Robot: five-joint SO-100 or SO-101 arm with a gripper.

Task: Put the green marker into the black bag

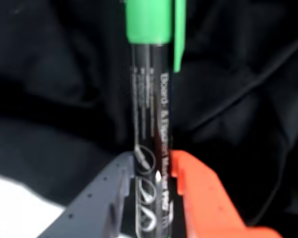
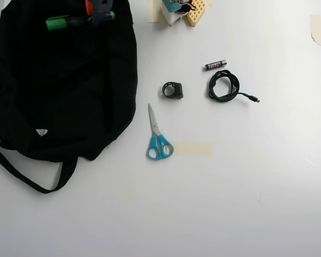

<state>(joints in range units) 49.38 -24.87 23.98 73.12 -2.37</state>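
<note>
In the wrist view, the grey and orange fingers at the bottom centre of the frame are clamped on the black barrel of the slim green-capped marker, which runs up to the top edge over dark fabric. In the overhead view the marker lies sideways at the upper left, over the large soft black fabric bag on the white counter. Blue-handled scissors sit centre frame, with a coiled black cable and small black battery at upper right

The green marker lies level over the black bag's top end.
</note>
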